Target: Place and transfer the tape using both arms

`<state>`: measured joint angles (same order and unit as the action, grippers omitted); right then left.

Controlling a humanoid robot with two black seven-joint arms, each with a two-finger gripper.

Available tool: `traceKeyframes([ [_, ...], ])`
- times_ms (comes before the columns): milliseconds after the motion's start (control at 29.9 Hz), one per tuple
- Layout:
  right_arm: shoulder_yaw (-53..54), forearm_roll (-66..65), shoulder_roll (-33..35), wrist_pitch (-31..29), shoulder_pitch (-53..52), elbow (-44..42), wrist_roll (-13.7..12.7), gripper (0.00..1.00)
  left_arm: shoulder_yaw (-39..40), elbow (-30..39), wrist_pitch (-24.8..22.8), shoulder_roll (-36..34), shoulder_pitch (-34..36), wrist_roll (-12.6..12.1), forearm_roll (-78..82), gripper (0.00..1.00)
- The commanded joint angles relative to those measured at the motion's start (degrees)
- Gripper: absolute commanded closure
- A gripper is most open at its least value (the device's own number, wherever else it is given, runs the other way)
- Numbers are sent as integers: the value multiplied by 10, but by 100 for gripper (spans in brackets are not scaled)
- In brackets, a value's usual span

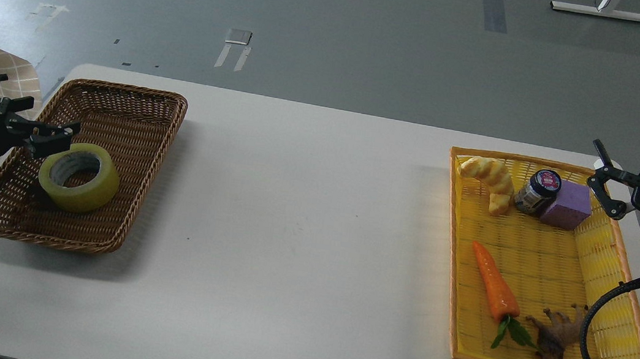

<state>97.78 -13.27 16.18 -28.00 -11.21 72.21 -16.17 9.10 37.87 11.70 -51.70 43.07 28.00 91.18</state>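
Tape (pixel 79 177) sits in wicker basket (pixel 120 97) near table's left edge, touching left claw (pixel 53 138) tips; grip unclear. Right claw (pixel 607 180) spread.

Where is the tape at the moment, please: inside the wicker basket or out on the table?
Inside: the tape sits within the wicker basket rim.

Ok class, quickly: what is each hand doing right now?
Left hand: at the tape in the wicker basket; grip cannot be told.
Right hand: open, holding nothing.
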Motion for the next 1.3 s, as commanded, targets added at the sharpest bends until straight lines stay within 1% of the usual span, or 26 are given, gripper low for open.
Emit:
traceKeyframes([
  [0,0,0,0,0,-1,0,0,0,0,6,-4,-2,51,0,-81,0],
  [33,0,0,0,0,-2,0,0,0,4,8,-4,0,67,0,-105,0],
  [67,0,0,0,0,-2,0,0,0,4,8,-4,0,68,0,-105,0],
  [201,1,0,0,0,-7,1,0,0,6,26,-6,16,125,0,-200,0],
  [334,2,0,1,0,-19,1,0,0,7,31,-29,44,150,0,-270,0],
  [435,2,0,1,0,-35,1,0,0,7,31,-97,77,178,0,-365,0],
  [468,1,0,0,0,-40,0,0,0,8,31,-139,84,187,0,-406,0],
  [535,1,-1,1,0,-43,0,0,0,9,31,-185,92,196,0,-453,0],
  [568,1,-2,1,0,-48,0,0,0,9,31,-233,100,207,0,-500,0],
  [602,1,-2,0,0,-51,0,0,0,9,31,-257,105,212,0,-527,0],
  [669,0,-3,1,0,-59,-2,0,0,10,29,-344,122,221,0,-620,0],
  [769,0,-4,1,0,-69,-3,0,0,15,28,-397,139,222,0,-695,0],
  [903,0,-5,1,0,-82,-4,0,0,22,31,-397,166,220,0,-732,0],
  [1037,-1,-6,1,0,-93,-13,-1,0,58,39,-397,193,209,0,-732,0],
  [1137,-12,-8,1,0,-107,-28,-1,0,84,66,-397,212,192,0,-732,0],
  [1271,-19,-8,1,0,-110,-30,-1,0,94,113,-397,218,181,0,-733,0],
])
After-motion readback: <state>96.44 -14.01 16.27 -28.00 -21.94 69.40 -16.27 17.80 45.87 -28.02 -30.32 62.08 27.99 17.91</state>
